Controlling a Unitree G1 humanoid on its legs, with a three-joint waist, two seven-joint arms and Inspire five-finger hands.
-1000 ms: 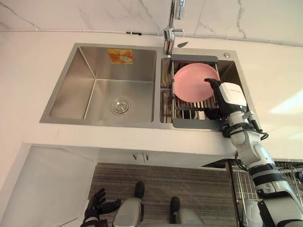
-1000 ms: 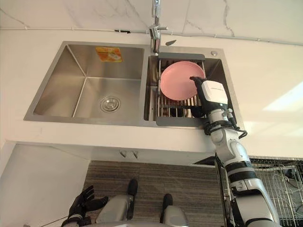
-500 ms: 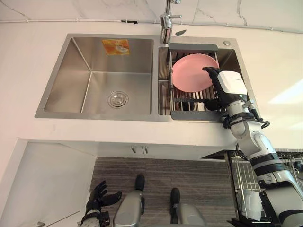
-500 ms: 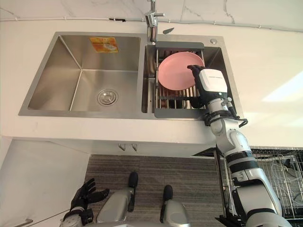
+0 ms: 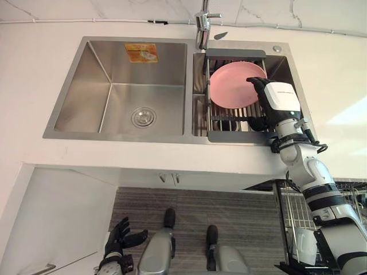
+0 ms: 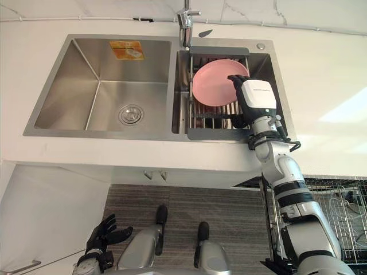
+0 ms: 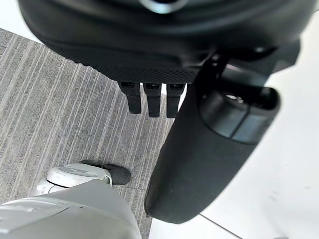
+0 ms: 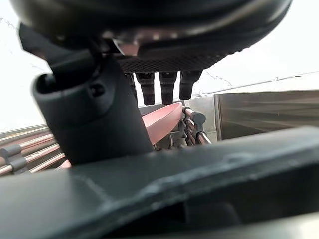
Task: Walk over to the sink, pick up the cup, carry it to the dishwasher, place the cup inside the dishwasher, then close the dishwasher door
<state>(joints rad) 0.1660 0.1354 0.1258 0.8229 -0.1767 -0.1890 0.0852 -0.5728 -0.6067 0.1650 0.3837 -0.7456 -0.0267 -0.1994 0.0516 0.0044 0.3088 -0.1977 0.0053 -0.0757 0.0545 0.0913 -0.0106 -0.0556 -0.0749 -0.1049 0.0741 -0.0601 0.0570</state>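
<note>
Plate [image 5: 232, 86] (pink) and right hand [image 5: 280, 103] beside it seem unmoved.

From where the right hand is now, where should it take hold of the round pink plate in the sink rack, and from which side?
Probably the right edge of the round pink plate, beside the open right hand. Come from the right, thumb under, fingers over: the thin rim seems lifted off the bars of the dark grey wire rack there.

We see the faucet [image 5: 202, 24] cut off by the top edge; the right hand [image 5: 279, 104] hides one end of the rack [image 5: 229, 137].
</note>
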